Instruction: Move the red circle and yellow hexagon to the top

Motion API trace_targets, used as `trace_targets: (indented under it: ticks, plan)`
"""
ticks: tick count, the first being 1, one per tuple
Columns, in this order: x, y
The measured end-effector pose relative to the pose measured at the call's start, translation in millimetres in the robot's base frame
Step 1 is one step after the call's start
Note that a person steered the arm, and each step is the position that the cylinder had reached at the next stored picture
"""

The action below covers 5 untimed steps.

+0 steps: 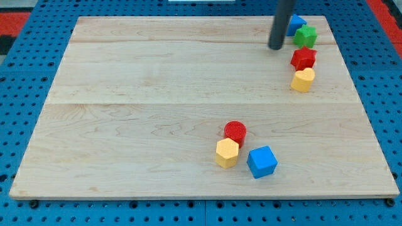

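The red circle [235, 132] sits on the wooden board a little right of centre, toward the view's bottom. The yellow hexagon [227, 152] touches it from below and slightly left. My tip [276, 47] is near the view's top right, far above both blocks, just left of the green block [306, 36] and apart from it. The rod comes down from the top edge of the view.
A blue cube [262, 161] lies just right of the yellow hexagon. At the top right stand a blue block [296, 24], partly behind the rod, the green block, a red star-like block [303, 58] and a yellow heart-like block [303, 80]. The board's edge [188, 198] meets blue pegboard.
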<state>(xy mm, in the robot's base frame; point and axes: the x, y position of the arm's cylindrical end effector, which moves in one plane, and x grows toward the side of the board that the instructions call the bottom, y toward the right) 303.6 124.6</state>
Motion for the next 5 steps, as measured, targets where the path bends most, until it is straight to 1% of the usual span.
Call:
trace_targets:
  ticks: [1,2,3,4,5]
  plan:
    - [47,-32]
    - [112,-61]
    - [175,-141]
    - [223,-194]
    - [272,-162]
